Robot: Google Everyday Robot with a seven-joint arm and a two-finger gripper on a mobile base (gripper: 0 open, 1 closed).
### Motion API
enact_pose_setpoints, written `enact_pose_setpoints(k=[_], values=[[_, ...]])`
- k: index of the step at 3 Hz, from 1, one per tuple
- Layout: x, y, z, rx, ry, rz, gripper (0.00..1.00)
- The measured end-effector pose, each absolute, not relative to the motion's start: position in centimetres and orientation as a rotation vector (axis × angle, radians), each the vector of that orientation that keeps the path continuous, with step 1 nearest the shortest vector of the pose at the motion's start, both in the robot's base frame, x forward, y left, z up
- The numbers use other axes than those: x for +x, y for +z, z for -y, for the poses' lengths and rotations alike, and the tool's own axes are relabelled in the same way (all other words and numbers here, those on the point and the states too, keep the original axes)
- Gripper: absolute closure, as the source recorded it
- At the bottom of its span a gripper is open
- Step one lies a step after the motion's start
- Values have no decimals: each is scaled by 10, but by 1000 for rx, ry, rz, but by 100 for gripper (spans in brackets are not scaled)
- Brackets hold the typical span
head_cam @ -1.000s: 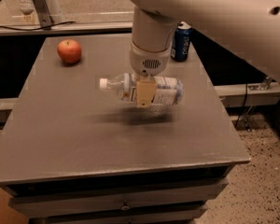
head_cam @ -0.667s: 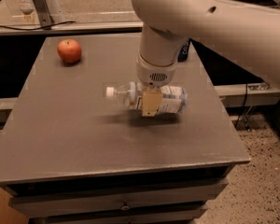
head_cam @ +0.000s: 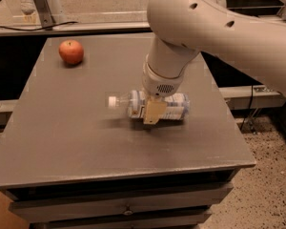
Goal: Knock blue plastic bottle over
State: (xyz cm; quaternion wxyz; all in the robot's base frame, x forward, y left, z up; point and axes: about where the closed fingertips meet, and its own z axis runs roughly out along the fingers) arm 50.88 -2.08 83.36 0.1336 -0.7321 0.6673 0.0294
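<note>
The blue plastic bottle (head_cam: 175,107) lies on its side near the middle of the grey table (head_cam: 71,132). Its white cap (head_cam: 113,101) points left and its white-and-blue label faces me. My gripper (head_cam: 152,114) hangs straight down from the big white arm, right at the bottle's middle, and covers part of the label. It is low, close to the table top. It has the bottle between its fingers; whether it is opening to let it go I cannot tell.
A red apple (head_cam: 71,51) sits at the table's far left corner. The arm's white elbow (head_cam: 190,18) hides the far right part of the table. A drawer front (head_cam: 128,209) runs under the table's near edge. Speckled floor lies to the right.
The gripper and the lying bottle have shifted a little toward the table's near side. The arm has swung across and now hides the dark blue can at the back right.
</note>
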Motion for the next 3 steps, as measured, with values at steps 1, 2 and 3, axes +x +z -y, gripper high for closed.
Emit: enact_pose_setpoints(k=[1,2,3], values=[[506,835,16,-2124,111,-1904,61],[503,837,12,-2120,129,-1890,38],[497,837,9,-2110,148,-1887,15]])
